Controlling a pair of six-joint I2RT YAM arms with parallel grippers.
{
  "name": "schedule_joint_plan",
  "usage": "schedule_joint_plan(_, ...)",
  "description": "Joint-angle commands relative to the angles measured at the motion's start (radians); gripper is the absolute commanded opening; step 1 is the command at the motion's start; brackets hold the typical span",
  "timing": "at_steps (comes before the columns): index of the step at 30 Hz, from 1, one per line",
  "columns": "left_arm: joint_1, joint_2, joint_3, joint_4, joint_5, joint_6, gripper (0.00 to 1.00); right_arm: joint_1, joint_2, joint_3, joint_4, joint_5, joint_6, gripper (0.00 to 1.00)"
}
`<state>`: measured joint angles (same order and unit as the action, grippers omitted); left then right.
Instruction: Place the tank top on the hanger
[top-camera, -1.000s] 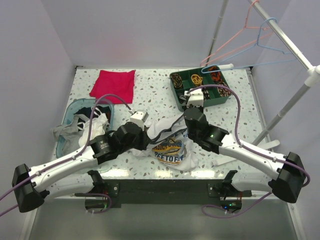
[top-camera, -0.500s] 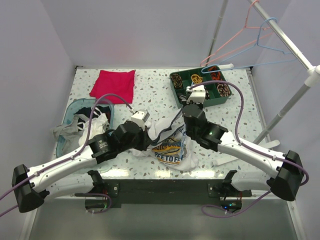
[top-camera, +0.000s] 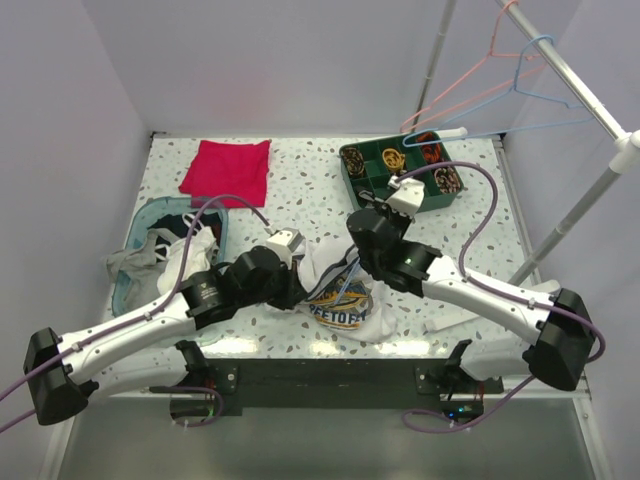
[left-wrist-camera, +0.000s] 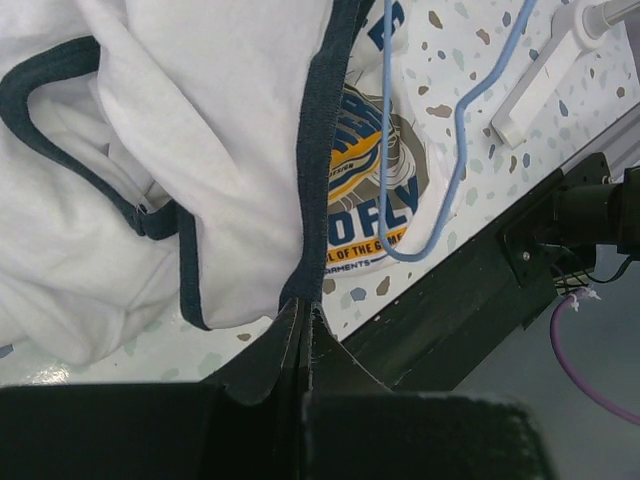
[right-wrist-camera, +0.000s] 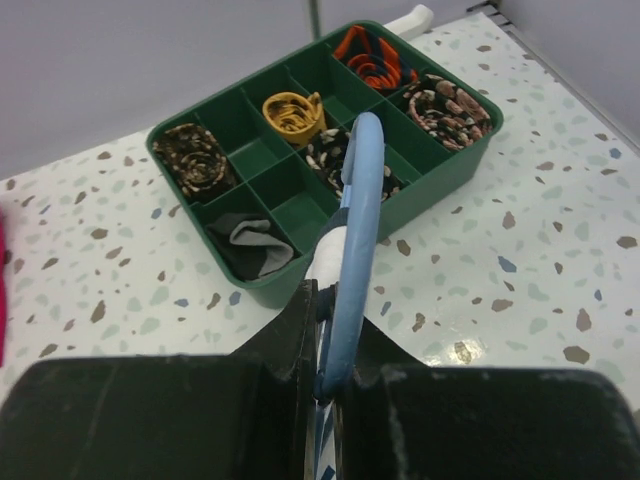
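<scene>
The white tank top (top-camera: 338, 300) lies bunched at the table's near middle, its yellow-and-blue graphic facing up. My left gripper (top-camera: 296, 290) is shut on its navy-trimmed edge (left-wrist-camera: 318, 160) at the shirt's left side; the jaws (left-wrist-camera: 303, 322) pinch the trim. My right gripper (top-camera: 393, 206) is shut on one end of the light-blue wire hanger (right-wrist-camera: 356, 205) at the shirt's top. The hanger's wire (left-wrist-camera: 452, 150) runs down over the graphic and curves back near the table's front edge.
A green divided tray (top-camera: 352, 182) of rolled items stands just behind the right gripper. A red folded cloth (top-camera: 227, 170) lies at the back left. A blue basket (top-camera: 150, 210) of clothes is at the left. A garment rack (top-camera: 590, 100) with pink and blue hangers stands on the right.
My right gripper has turned almost in place with the hanger end, over the shirt's top. The left gripper has shifted slightly right, and the shirt has bunched tighter between them.
</scene>
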<state>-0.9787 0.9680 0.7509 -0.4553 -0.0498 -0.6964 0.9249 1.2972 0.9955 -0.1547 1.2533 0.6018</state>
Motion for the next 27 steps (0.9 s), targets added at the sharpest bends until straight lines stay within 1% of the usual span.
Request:
schedule_joint_plan(1, -0.009, -0.022, 0.004, 0.04, 0.031, -0.034, 0.0, 0.006, 0.036, 0.086, -0.153, 0.202, 0.315, 0.0)
schedule_joint_plan(3, -0.009, -0.022, 0.001, 0.03, 0.036, -0.032, 0.0, 0.006, 0.05, 0.118, -0.186, 0.231, 0.364, 0.0)
schedule_joint_plan(4, -0.008, -0.023, -0.001, 0.027, 0.036, -0.031, 0.0, 0.006, 0.063, 0.133, -0.254, 0.238, 0.401, 0.0)
schedule_joint_plan(6, -0.008, -0.026, -0.005, 0.029, 0.039, -0.031, 0.0, 0.006, 0.073, 0.176, -0.337, 0.253, 0.508, 0.0)
schedule_joint_plan(7, -0.008, -0.028, -0.007, 0.026, 0.041, -0.034, 0.0, 0.006, 0.08, 0.189, -0.389, 0.271, 0.527, 0.0)
schedule_joint_plan(9, -0.008, -0.034, -0.008, 0.026, 0.041, -0.037, 0.0, 0.006, 0.093, 0.219, -0.451, 0.279, 0.61, 0.0)
schedule_joint_plan(14, -0.008, -0.032, 0.004, 0.024, 0.044, -0.034, 0.0, 0.008, 0.116, 0.255, -0.543, 0.304, 0.679, 0.0)
schedule_joint_plan(18, -0.008, -0.034, 0.042, 0.023, 0.044, -0.037, 0.0, 0.015, 0.135, 0.281, -0.65, 0.327, 0.817, 0.0)
schedule_joint_plan(22, -0.008, -0.025, 0.114, 0.009, 0.028, -0.038, 0.0, 0.026, 0.161, 0.319, -0.756, 0.339, 0.891, 0.0)
schedule_joint_plan(24, -0.008, -0.017, 0.139, 0.009, 0.021, -0.038, 0.0, 0.038, 0.178, 0.356, -0.807, 0.344, 0.956, 0.0)
schedule_joint_plan(26, -0.008, -0.008, 0.175, 0.01, 0.016, -0.037, 0.0, 0.049, 0.211, 0.388, -0.903, 0.353, 1.012, 0.0)
schedule_joint_plan(27, -0.006, 0.004, 0.188, 0.015, 0.016, -0.035, 0.0, 0.052, 0.223, 0.428, -0.949, 0.356, 1.086, 0.0)
